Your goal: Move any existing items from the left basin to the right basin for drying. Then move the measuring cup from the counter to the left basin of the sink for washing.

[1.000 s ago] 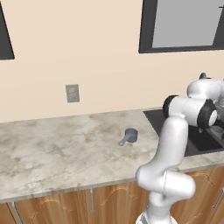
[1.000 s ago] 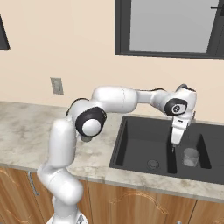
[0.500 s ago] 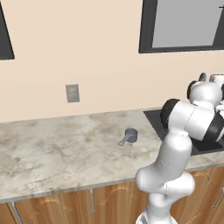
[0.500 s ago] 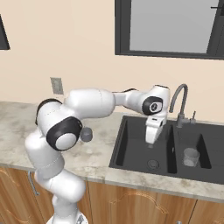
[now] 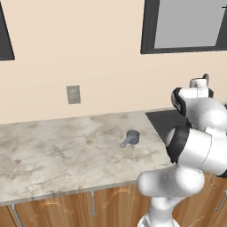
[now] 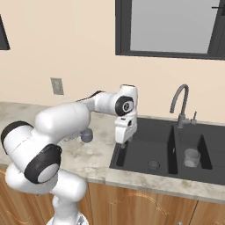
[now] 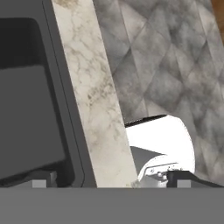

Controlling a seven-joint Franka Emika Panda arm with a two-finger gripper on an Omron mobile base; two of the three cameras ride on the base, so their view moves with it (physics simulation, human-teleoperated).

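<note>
Open counter [image 5: 57,150] is left around the measuring cup [image 5: 131,138]. The right basin [image 6: 206,151] is partly taken by a pale vessel [image 6: 191,157]; the tap [image 6: 181,103] stands behind.

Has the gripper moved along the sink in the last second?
Yes. The gripper has swung left, away from the pale cup in the right basin, past the tap, to the sink's left edge.

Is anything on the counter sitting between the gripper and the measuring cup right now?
Nothing visible does. The open gripper hangs over the left edge of the sink, and the measuring cup stands alone on the counter just beside it, with bare stone between them.
</note>
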